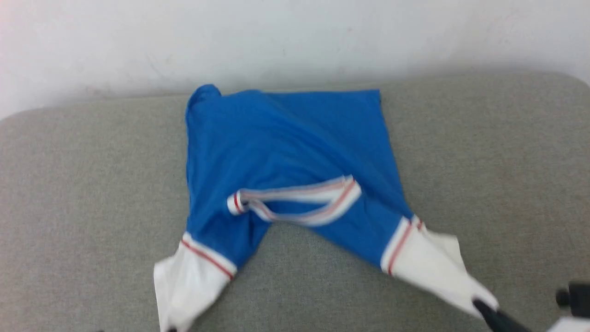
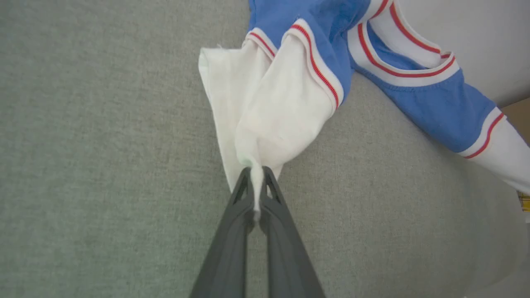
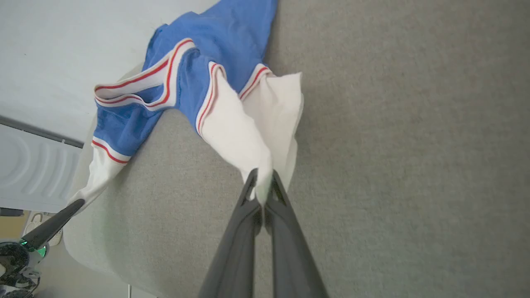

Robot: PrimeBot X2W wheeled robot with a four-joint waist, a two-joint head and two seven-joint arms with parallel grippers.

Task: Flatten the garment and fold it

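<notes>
A: What does the shirt look like?
B: Bright blue shirt (image 1: 286, 138), white sleeves, red-and-white striped trim at collar & sleeve seams. Lies rumpled mid grey counter (image 1: 69, 193), collar toward robot, sleeves splayed.
A: Grippers?
B: Left gripper (image 2: 256, 176) pressed together, pinching L sleeve tip. Right gripper (image 3: 262, 184) likewise on R sleeve tip.

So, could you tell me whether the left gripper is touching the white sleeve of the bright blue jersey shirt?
Touching. The left wrist view shows the left gripper pinching the white sleeve, cloth squeezed between its jaws.
</notes>
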